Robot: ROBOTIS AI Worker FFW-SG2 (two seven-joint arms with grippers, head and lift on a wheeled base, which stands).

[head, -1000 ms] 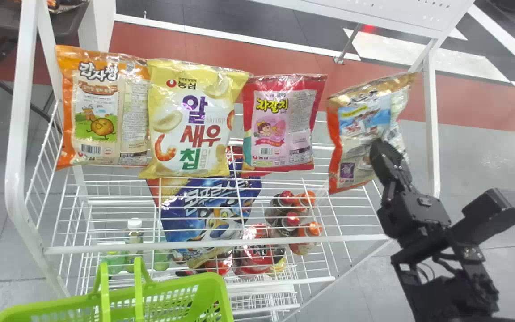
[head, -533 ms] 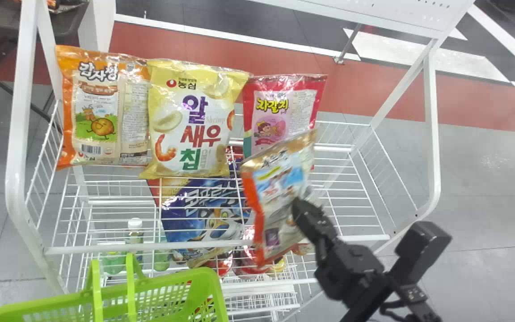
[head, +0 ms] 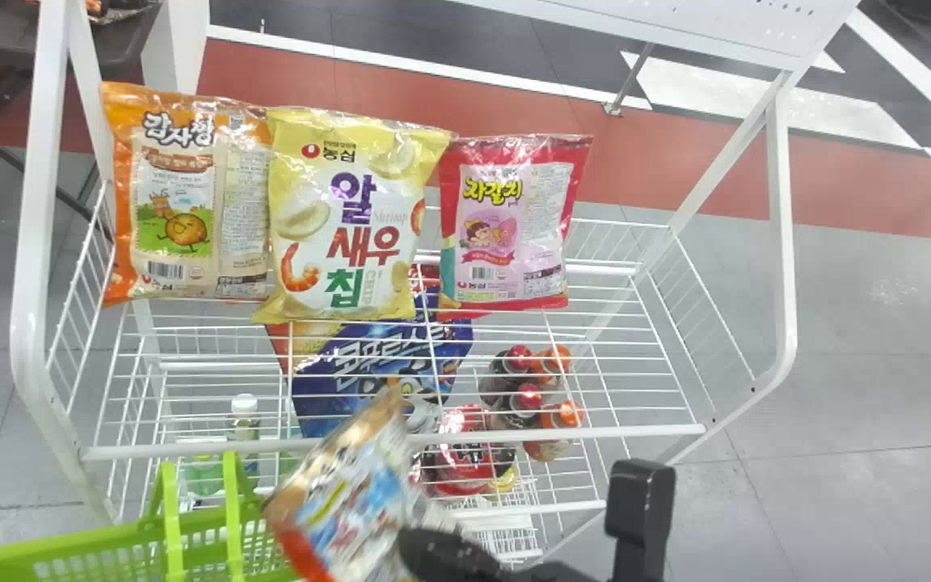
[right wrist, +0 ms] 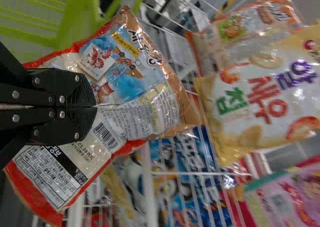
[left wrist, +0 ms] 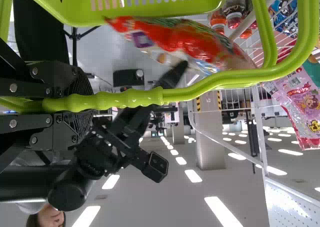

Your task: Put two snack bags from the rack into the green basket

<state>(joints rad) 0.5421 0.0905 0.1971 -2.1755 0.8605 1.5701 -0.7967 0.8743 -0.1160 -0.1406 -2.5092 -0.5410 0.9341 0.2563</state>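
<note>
Near the green basket (head: 69, 546), the right gripper (right wrist: 96, 106) pinches a snack bag (right wrist: 125, 82), probably the first of two, while the left gripper (left wrist: 84, 104) clamps the handle (left wrist: 125, 98).

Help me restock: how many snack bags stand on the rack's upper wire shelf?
3: orange bag at left, yellow bag between, pink bag at right; others may be hidden.

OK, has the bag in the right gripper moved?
Yes: in the head view, the gripped bag went from right of the pink bag to its left, at the green basket.
</note>
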